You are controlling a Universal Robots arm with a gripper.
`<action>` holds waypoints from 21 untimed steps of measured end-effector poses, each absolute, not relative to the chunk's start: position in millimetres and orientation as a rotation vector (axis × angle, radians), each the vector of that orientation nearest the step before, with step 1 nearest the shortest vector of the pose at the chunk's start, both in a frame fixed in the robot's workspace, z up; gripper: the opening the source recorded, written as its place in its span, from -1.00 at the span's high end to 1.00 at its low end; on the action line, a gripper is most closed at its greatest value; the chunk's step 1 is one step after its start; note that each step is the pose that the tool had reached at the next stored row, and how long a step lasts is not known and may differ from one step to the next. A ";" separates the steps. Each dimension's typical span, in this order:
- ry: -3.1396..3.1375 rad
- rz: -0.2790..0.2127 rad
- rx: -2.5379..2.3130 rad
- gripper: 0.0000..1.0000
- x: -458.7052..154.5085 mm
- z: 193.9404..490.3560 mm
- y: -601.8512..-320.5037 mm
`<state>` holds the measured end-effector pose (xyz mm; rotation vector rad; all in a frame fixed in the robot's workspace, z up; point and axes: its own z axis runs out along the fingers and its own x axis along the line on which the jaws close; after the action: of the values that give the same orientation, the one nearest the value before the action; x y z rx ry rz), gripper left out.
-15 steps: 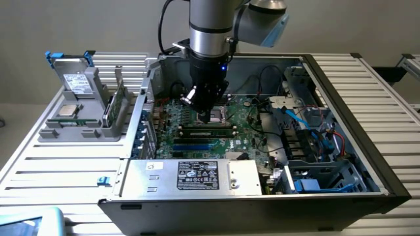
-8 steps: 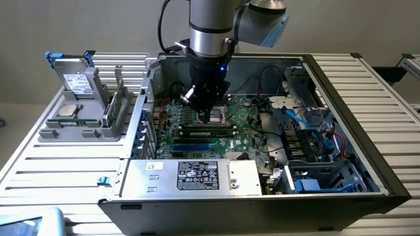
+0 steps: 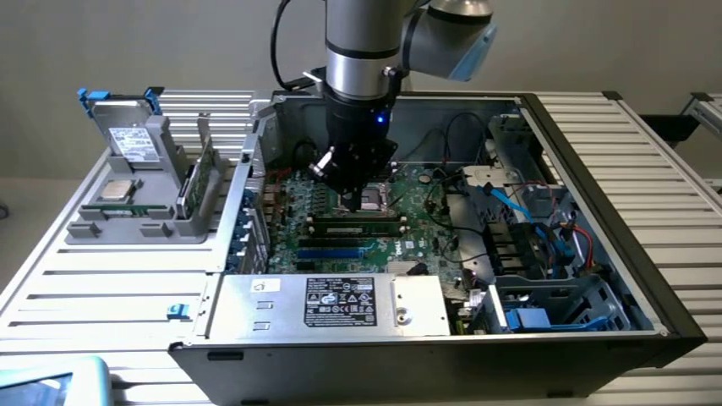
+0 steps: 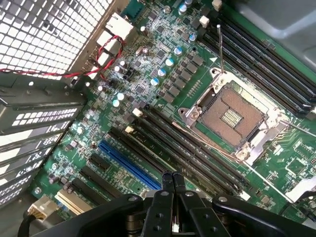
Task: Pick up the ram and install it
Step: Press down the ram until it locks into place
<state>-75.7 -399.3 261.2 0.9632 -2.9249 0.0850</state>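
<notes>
ram [image 3: 358, 224] | green stick, dark chips | upright in black motherboard slot [image 3: 338, 241]

A green motherboard [image 4: 163, 74] dotted with pale blue-topped capacitors carries black slots [image 4: 187, 153], one blue slot [image 4: 126, 165] and a silver-framed brown socket [image 4: 232, 116], beside a red wire [image 4: 106, 49], while the gripper [image 4: 172, 185] is black and the worktop [image 3: 101, 279] pale grey, ribbed.

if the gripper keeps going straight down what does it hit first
Probably the black memory slots on the motherboard, beside the empty CPU socket; the gripper hangs right above them, though depth is unclear.
</notes>
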 end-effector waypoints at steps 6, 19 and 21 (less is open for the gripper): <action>-2.962 0.071 0.866 0.78 -75.7 261.1 -399.3; -3.028 0.064 0.580 0.78 -75.7 260.6 -399.4; -3.035 0.067 0.547 0.78 -75.7 260.5 -399.3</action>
<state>-75.7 -399.3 260.5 0.5471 -3.0354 0.0674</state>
